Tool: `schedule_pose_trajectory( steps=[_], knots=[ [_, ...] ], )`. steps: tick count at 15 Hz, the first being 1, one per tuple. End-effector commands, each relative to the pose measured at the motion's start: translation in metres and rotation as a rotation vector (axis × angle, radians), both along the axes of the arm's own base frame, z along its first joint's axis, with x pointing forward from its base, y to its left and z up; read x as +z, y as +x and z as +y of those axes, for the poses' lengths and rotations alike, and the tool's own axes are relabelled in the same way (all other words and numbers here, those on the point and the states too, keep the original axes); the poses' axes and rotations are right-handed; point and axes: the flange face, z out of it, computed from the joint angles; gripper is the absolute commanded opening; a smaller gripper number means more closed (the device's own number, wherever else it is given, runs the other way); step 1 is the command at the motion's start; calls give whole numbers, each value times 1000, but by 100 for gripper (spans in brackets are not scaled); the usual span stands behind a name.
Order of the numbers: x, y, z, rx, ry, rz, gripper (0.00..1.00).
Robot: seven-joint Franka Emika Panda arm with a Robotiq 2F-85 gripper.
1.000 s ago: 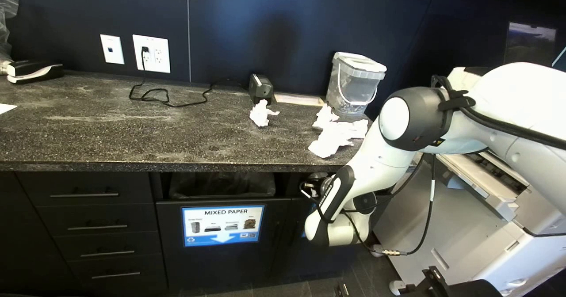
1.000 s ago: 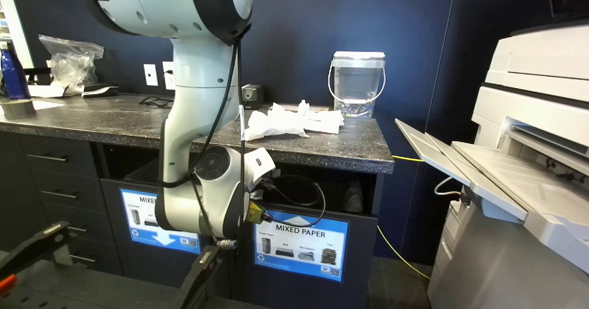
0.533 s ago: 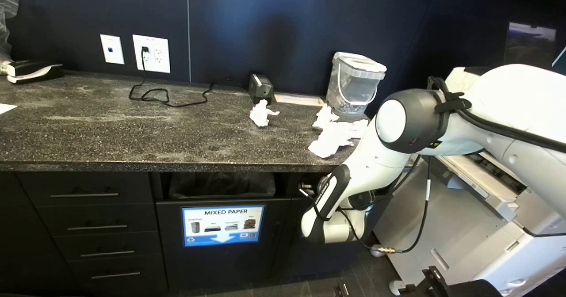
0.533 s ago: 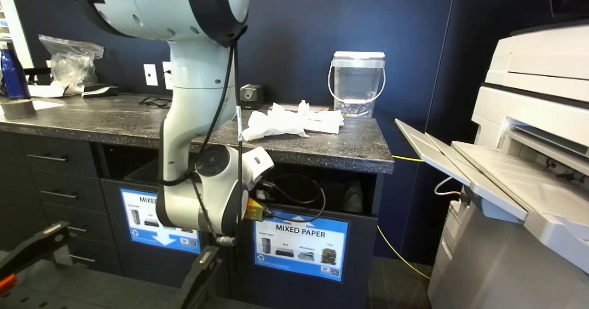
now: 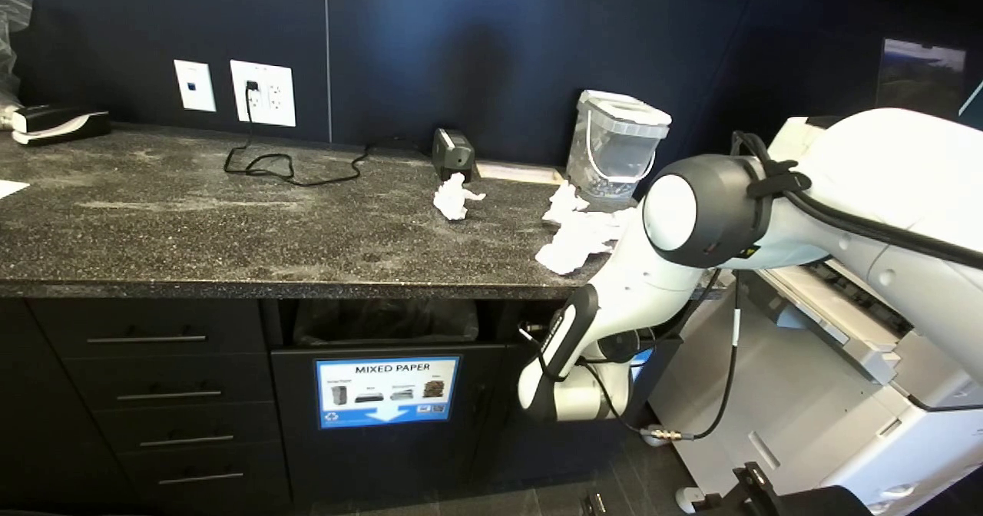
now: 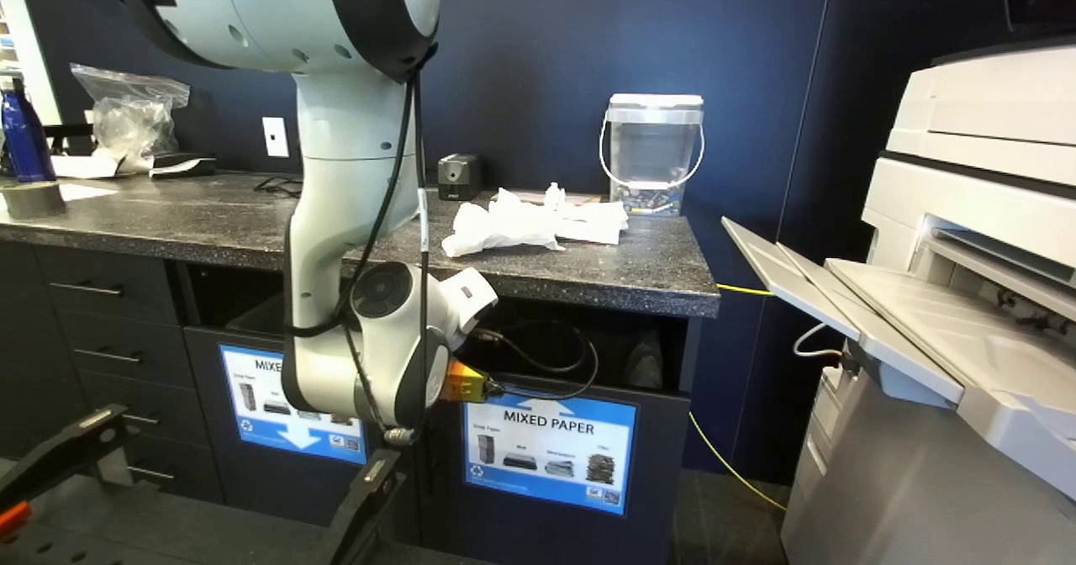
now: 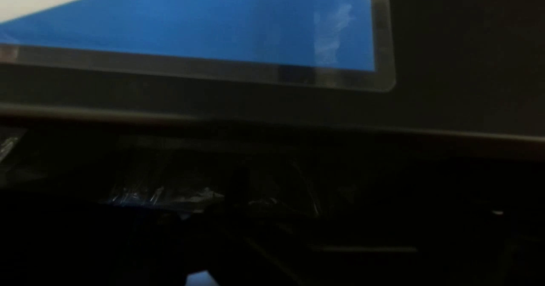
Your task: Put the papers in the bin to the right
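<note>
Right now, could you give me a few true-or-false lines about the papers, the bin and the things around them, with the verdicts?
1. One paper lies apart from the other papers on the counter. True.
2. The bucket lies on its side. False: the bucket stands upright.
3. In an exterior view, the right-hand bin has a sign reading "Mixed Paper". True.
4. The bottle is red. False: the bottle is blue.
5. The whole arm is above the counter. False: the arm reaches down below the counter's edge.
6. A plug sits in the wall socket. True.
</note>
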Motion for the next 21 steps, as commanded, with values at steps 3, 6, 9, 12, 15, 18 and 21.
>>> schedule_pose_trajectory(
  steps=[3, 6, 9, 12, 15, 18, 21],
  knots=[
    [37, -13, 9, -37, -91, 23, 100],
    [63, -31, 15, -78, -118, 90, 100],
    [93, -52, 25, -98, -136, 228, 100],
    [120, -68, 43, -22, -87, 375, 100],
    [153, -78, 56, 30, -77, 525, 100],
    [202, -77, 64, 79, -80, 595, 100],
    [261, -63, 72, 143, -102, 571, 100]
  ],
)
